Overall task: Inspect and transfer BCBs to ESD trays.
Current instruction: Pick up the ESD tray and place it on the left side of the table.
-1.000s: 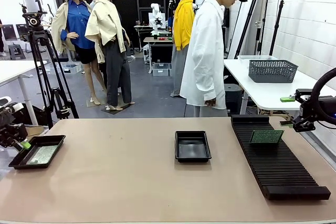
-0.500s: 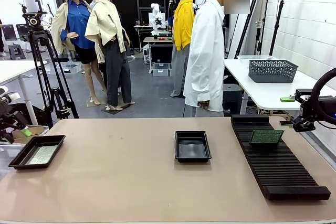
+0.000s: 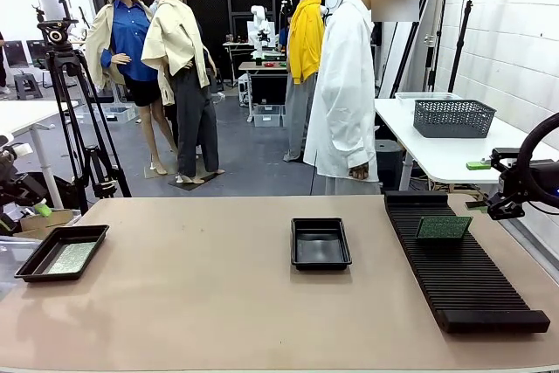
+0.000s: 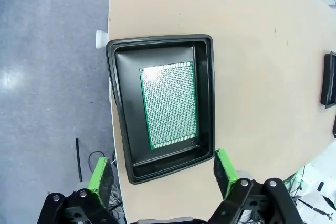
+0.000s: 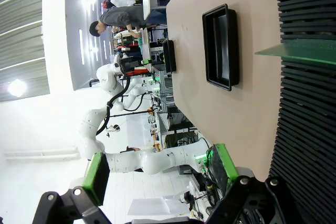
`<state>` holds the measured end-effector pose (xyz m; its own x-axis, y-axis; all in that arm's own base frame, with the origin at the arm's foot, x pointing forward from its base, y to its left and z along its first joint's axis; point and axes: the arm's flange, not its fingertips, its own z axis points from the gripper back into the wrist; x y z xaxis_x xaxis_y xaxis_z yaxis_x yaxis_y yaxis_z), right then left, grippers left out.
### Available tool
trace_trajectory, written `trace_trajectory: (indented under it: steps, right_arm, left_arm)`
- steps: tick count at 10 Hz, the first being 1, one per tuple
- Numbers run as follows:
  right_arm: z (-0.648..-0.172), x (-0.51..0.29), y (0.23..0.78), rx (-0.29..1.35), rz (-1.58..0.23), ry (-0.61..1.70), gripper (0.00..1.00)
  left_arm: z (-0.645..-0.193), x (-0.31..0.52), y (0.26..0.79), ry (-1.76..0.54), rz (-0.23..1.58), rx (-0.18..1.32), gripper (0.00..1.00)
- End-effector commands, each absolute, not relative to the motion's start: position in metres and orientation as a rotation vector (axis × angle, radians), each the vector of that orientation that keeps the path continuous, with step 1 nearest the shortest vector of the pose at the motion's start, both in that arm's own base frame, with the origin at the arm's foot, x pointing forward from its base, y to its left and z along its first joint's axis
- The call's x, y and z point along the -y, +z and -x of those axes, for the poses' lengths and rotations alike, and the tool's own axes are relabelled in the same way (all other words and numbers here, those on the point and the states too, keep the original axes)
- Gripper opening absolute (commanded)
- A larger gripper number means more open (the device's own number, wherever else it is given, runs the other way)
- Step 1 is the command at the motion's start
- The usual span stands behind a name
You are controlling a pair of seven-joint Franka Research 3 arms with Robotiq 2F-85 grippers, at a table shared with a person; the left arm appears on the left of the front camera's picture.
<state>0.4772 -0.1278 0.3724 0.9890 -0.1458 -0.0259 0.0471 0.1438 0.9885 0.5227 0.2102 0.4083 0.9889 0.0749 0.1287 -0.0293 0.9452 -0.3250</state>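
The near half of the table (image 3: 192,303) is bare from edge to edge, save for the near end of the rack (image 3: 463,286), which lies lengthwise along the right side and stops just short of the near edge. Farther in at the far left, the left tray (image 4: 209,93) lies with its outer long rim about flush with the table's left edge, and the left board (image 4: 169,105) lies flat on its floor with black floor showing on every side of it but the right. The left tool (image 4: 161,170) hangs off that left edge, raised above the tray, with its fingers wide apart and nothing between them. The middle tray (image 3: 320,244) sits alone near the table's centre, its floor bare, with wide open tabletop between it and the left tray and a narrower strip between it and the rack. The rack board (image 3: 443,228) sits in the rack's far half, tilted up off the ribs. Just past the table's right edge, beside that part of the rack, the right tool (image 5: 159,170) hangs with its fingers spread and empty. At the far edge a person (image 3: 343,85) in a white coat stands behind the gap between middle tray and rack.
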Motion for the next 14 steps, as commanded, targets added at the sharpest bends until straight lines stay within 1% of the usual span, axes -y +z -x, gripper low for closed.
trace_trajectory:
  steps: [1,2,3,14]
  right_arm:
    - [-0.4765,0.1267,0.3729,0.084,-1.420,-0.140,1.00]
    - [-0.4765,0.1267,0.3729,0.084,-1.420,-0.140,1.00]
    - [-0.4765,0.1267,0.3729,0.084,-1.420,-0.140,1.00]
    - [-0.4765,0.1267,0.3729,0.084,-1.420,-0.140,1.00]
  left_arm:
    - [-0.5164,-0.2044,0.4092,0.074,0.283,0.144,1.00]
    - [-0.5174,-0.2026,0.4092,0.098,0.278,0.152,1.00]
    - [-0.5225,-0.2086,0.4089,0.054,0.325,0.146,1.00]
    - [-0.5225,-0.2086,0.4089,0.054,0.325,0.146,1.00]
